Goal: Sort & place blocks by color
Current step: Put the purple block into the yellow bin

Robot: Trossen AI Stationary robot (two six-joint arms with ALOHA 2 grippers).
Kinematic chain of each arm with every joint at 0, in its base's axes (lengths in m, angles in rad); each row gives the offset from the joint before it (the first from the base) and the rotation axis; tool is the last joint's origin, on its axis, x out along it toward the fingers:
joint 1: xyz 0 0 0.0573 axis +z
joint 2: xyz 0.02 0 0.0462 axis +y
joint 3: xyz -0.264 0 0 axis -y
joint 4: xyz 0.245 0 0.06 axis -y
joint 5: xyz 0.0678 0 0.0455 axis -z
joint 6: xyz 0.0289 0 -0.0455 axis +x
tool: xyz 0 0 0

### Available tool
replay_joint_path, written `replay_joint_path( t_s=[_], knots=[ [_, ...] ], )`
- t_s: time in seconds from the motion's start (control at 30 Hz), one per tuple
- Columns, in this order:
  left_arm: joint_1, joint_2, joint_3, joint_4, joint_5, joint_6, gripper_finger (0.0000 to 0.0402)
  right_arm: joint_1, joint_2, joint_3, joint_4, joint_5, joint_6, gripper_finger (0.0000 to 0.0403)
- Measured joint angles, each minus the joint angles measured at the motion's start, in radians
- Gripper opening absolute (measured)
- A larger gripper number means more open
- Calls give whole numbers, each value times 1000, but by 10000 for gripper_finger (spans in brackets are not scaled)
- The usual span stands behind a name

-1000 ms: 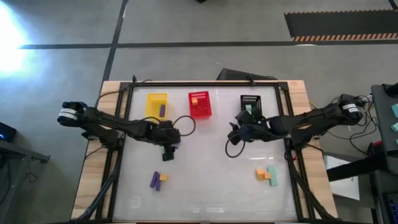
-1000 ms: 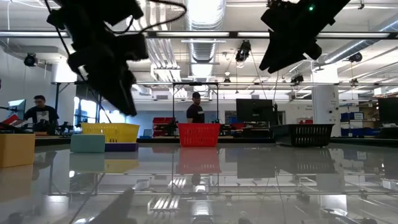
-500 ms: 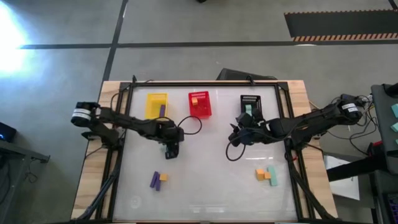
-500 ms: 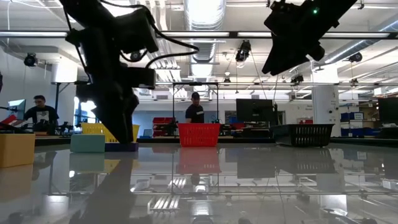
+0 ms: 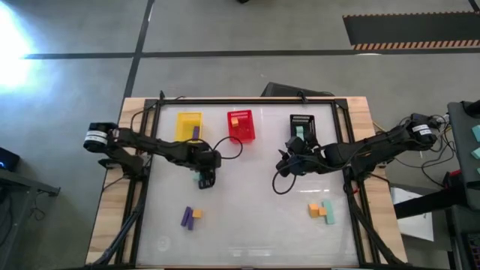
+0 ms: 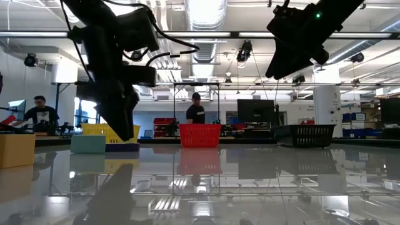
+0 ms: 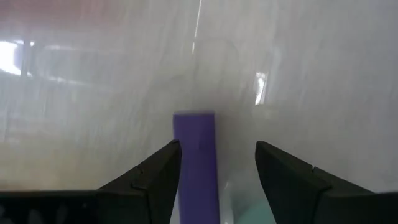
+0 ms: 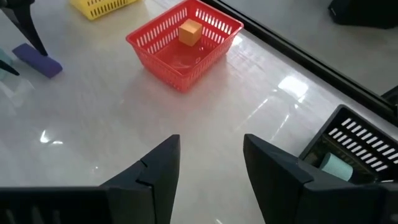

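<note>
My left gripper (image 7: pixel 214 171) hangs low over the middle-left of the table (image 5: pixel 247 217), its fingers spread wide around a purple block (image 7: pixel 196 162) lying flat, not squeezing it. My right gripper (image 8: pixel 208 162) waits open near the black basket (image 5: pixel 301 127). One orange block (image 8: pixel 191 31) sits in the red basket (image 8: pixel 155 43).

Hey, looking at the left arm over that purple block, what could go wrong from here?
The left pincer is open around the purple bar block, with a teal block right beside it. Closing could catch or nudge the teal one too. The bar sits close to one finger, so it might twist.
</note>
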Motion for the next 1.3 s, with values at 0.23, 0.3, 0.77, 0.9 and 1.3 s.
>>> replay_joint_path(
  t_s=[0.23,0.3,0.77,0.9,1.3],
  knots=[
    [19,-12,-7,21,-3,2,191,0,0,-2,4,0,0,169],
    [27,-1,-9,20,-5,2,191,0,0,-3,5,0,1,169],
    [37,29,-40,60,-9,-7,191,15,0,-8,22,-1,2,169],
    [37,29,-55,98,-9,-8,190,15,0,-8,27,-1,2,169],
    [37,29,-54,108,-19,-12,90,15,0,-17,30,-1,-1,169]
  ],
)
